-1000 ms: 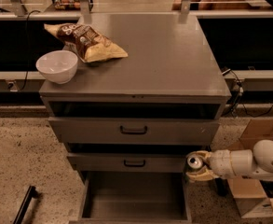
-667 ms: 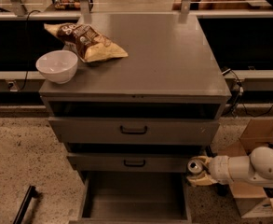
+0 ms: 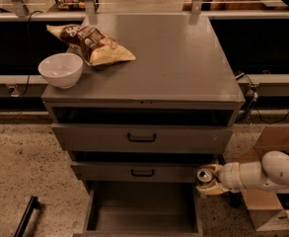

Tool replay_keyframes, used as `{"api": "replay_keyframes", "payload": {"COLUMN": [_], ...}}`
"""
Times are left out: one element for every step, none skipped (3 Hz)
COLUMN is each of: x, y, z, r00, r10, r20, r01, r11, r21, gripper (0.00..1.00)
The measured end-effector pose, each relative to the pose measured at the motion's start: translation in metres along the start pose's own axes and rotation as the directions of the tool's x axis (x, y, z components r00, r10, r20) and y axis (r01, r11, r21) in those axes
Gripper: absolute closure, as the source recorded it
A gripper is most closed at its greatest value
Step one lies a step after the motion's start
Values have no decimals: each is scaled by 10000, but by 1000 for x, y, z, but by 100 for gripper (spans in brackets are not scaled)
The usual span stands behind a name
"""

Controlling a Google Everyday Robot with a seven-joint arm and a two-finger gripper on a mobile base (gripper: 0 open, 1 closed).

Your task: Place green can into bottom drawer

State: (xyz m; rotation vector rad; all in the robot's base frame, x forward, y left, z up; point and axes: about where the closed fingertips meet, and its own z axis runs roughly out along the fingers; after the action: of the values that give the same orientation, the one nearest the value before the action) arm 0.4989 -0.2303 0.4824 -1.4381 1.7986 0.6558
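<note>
The green can point(image 3: 204, 175) shows mostly its silver top with the pull tab, held at the right edge of the cabinet, level with the second drawer. My gripper point(image 3: 208, 182) reaches in from the right on a white arm and is shut on the can. Just below and left of it, the bottom drawer point(image 3: 143, 206) stands pulled out, a shallow grey tray with nothing visible inside. The can hangs over the drawer's right rim.
On the cabinet top point(image 3: 173, 58) sit a white bowl point(image 3: 60, 69) and a chip bag point(image 3: 91, 44). Two upper drawers with dark handles point(image 3: 141, 138) are closed. A cardboard box point(image 3: 267, 201) stands on the floor to the right.
The gripper with the can has dropped slightly lower beside the cabinet's right edge, closer to the open bottom drawer.
</note>
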Motion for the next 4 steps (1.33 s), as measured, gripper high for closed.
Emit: {"api": "replay_keyframes", "payload": {"x": [20, 52, 71, 74], "y": [29, 61, 79, 84], "z": [38, 81, 112, 118], "r00": [9951, 9868, 9797, 9777], "r10": [292, 353, 122, 98], "r20": [945, 1578, 2001, 2096], "r01": [-267, -367, -153, -119], "r11": [9993, 9993, 9998, 9999], "r21": [-272, 55, 140, 90], "gripper": [100, 100, 100, 100]}}
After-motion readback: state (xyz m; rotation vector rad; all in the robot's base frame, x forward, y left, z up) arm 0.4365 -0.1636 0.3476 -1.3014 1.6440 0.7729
